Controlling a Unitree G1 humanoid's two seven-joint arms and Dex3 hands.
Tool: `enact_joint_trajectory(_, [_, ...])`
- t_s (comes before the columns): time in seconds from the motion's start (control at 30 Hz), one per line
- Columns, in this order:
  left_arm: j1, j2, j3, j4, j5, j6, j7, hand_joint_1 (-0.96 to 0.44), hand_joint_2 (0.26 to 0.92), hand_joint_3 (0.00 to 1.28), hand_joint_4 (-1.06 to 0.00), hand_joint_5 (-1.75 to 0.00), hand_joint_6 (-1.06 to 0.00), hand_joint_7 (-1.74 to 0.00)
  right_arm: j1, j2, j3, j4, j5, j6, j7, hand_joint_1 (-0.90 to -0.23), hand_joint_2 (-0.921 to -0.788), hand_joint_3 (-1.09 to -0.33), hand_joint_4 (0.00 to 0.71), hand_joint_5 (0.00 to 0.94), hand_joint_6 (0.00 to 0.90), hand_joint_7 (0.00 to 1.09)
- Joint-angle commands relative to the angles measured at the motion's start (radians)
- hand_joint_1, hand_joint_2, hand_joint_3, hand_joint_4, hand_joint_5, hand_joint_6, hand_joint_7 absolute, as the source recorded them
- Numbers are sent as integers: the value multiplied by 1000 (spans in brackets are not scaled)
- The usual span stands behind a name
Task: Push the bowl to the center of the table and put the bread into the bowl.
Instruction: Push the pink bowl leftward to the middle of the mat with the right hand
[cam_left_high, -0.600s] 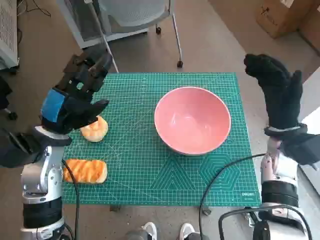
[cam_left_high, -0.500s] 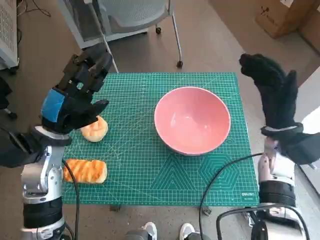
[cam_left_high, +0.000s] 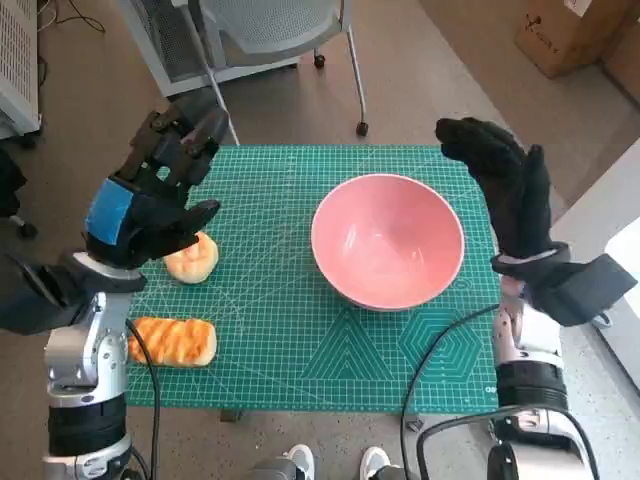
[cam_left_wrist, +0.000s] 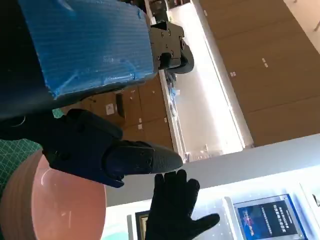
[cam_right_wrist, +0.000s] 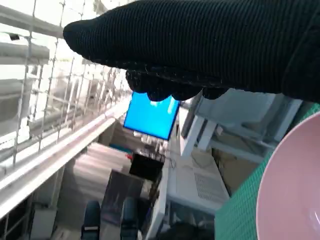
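Nearest the robot, a long striped bread (cam_left_high: 171, 341) lies flat on the green mat (cam_left_high: 290, 350) near its left front corner, just beside the left forearm. A little farther in, a round bun (cam_left_high: 190, 257) sits on the mat, partly hidden under the left hand (cam_left_high: 150, 195), which hangs above it with fingers spread and nothing in them; whether it touches the bun cannot be told. The pink bowl (cam_left_high: 387, 240) stands upright on the mat, right of the middle, well apart from both breads, with nothing inside it. The right hand (cam_left_high: 505, 190) is raised just beside the bowl's right rim, fingers straight and apart, holding nothing; the head view does not settle whether it touches the bowl. In the left wrist view the blue-taped hand (cam_left_wrist: 95, 65) fills the near side, the bowl (cam_left_wrist: 50, 210) shows beyond its fingers, and the gloved hand (cam_left_wrist: 172, 210) stands open past that. The right wrist view shows the glove (cam_right_wrist: 210, 45) and the bowl's rim (cam_right_wrist: 287, 190). Beyond the mat's far edge stands a chair (cam_left_high: 275, 30), and a cardboard box (cam_left_high: 575, 35) sits on the floor at far right.
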Motion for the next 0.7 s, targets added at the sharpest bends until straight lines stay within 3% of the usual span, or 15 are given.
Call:
enact_joint_trajectory(0.03, [-15,3,-5,-1,-3,-5,-4,-519,872,336,-63,-7,1,-505,-1,5,7,18,1,21,26,-667,-921,-695,179,5,314,7])
enact_joint_trajectory(0.7, [-18,10,-4,-1,3,-9,-6,-519,858,362,-65,-8,1,-504,-6,10,18,15,-9,26,31,-684,-921,-693,193,7,315,5])
